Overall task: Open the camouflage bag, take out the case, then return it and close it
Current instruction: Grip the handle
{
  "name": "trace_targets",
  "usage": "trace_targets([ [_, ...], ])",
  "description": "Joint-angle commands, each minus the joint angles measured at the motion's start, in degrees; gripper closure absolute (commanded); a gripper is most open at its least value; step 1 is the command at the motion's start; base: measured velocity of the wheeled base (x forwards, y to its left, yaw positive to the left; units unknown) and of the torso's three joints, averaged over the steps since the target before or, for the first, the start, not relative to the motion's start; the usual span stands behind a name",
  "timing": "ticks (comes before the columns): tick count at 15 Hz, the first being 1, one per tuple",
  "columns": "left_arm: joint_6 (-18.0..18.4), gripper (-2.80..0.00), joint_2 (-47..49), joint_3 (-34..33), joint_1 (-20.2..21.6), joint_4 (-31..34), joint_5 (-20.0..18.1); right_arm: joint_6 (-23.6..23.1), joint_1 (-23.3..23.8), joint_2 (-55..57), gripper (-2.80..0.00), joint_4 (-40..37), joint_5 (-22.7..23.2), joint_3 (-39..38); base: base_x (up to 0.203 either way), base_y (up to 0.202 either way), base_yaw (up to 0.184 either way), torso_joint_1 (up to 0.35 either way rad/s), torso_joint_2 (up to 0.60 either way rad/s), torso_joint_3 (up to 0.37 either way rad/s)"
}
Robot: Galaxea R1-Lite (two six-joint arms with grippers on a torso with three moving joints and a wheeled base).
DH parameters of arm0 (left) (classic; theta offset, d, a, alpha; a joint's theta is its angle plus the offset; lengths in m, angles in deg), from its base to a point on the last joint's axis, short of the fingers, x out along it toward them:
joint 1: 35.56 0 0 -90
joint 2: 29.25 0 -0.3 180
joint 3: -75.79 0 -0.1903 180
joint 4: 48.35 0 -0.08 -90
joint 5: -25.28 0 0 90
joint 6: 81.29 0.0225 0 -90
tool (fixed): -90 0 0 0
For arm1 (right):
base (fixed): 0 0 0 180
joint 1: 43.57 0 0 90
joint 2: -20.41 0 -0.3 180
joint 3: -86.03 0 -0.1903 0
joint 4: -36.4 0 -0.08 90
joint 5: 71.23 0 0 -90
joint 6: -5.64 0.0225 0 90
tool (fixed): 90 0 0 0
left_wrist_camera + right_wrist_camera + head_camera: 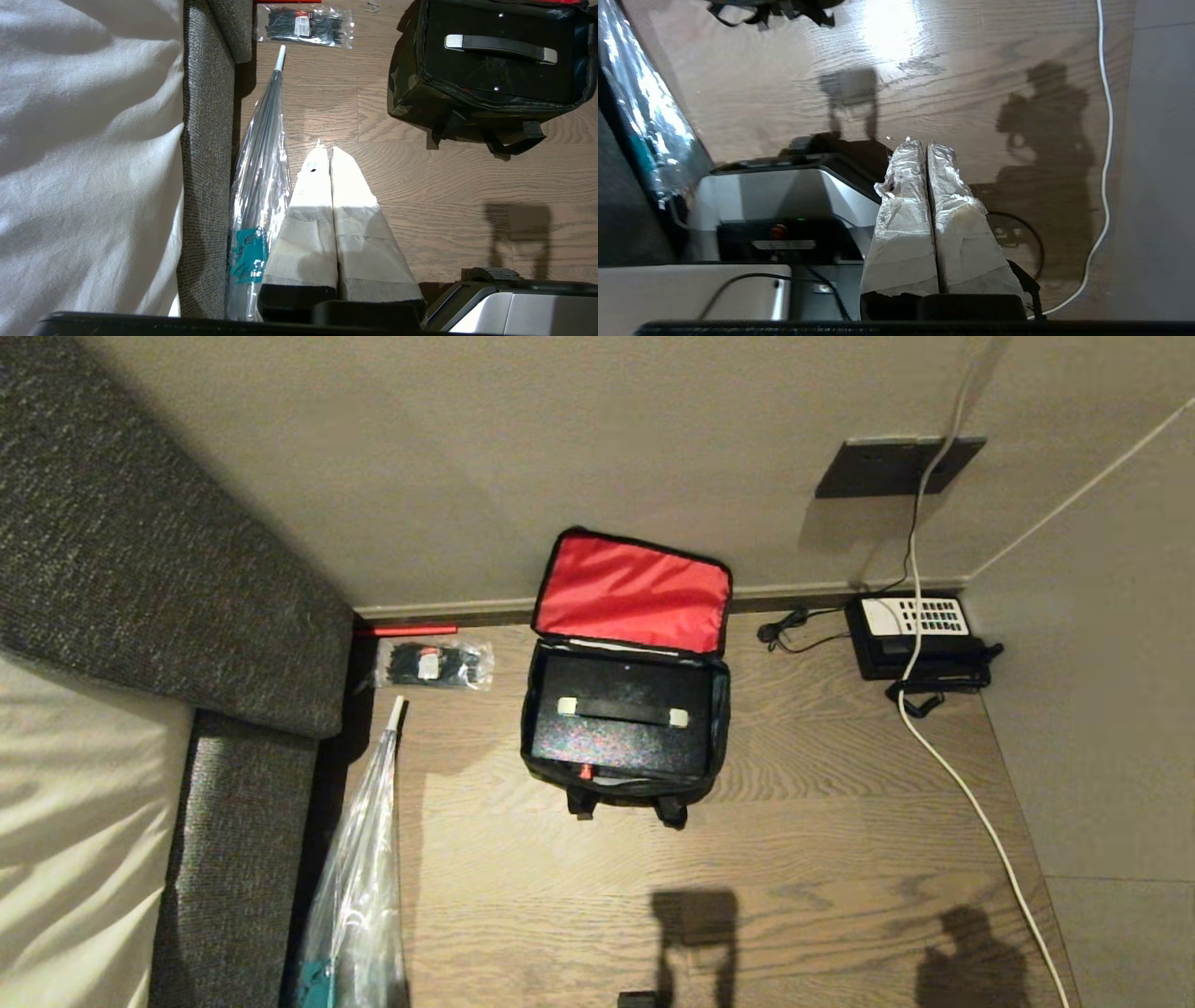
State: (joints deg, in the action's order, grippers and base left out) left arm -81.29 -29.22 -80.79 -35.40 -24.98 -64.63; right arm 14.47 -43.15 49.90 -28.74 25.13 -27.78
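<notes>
Both grippers closed and empty, neither arm within the head view.

Left gripper (331, 151): two fingers wrapped in pale tape, pressed flat against each other along their whole length, tips level, nothing between them; it hangs above the floor, touching nothing, black mounting at the finger roots. Right gripper (927, 144): two fingers wrapped in crinkled silvery-white covering, likewise pressed together tip to root, nothing gripped; it hangs clear above the floor, just beside the robot's own grey-and-black base (784, 205), black mounting at the finger roots. Part of that base (509, 298) also shows beside the left gripper in the left wrist view.
</notes>
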Motion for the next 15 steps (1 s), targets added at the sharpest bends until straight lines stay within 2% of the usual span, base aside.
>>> trace_targets([
  [1,0.0,0.0,-0.1,0.0,0.0,0.0,0.0,-0.9,0.0,-3.4,0.0,1.2,-0.1,-4.0,0.0,0.0,0.0,0.0,0.0,0.0],
  [4,0.0,0.0,-0.1,0.0,0.0,0.0,0.0,-2.1,0.7,-8.6,0.0,2.8,-0.1,-8.3,0.0,0.0,0.0,0.0,0.0,0.0],
  [6,0.0,0.0,-0.1,0.0,-0.1,0.0,0.0,-5.4,2.5,-10.1,0.0,3.9,-1.2,-11.0,0.0,0.0,0.0,0.0,0.0,0.0],
  [8,0.0,0.0,-0.1,0.0,0.0,0.0,0.0,-5.3,2.5,-10.6,0.0,5.5,-2.8,-13.0,0.0,0.0,0.0,0.0,0.0,0.0],
  [13,0.0,0.0,-0.1,0.0,0.0,0.0,0.0,-5.8,2.4,-13.1,0.0,12.6,-2.7,-19.9,0.0,0.0,0.0,0.0,0.0,0.0],
  [15,0.0,0.0,-0.1,0.0,0.0,0.0,0.0,-5.9,2.4,-12.7,0.0,13.1,-2.6,-20.9,0.0,0.0,0.0,0.0,0.0,0.0],
])
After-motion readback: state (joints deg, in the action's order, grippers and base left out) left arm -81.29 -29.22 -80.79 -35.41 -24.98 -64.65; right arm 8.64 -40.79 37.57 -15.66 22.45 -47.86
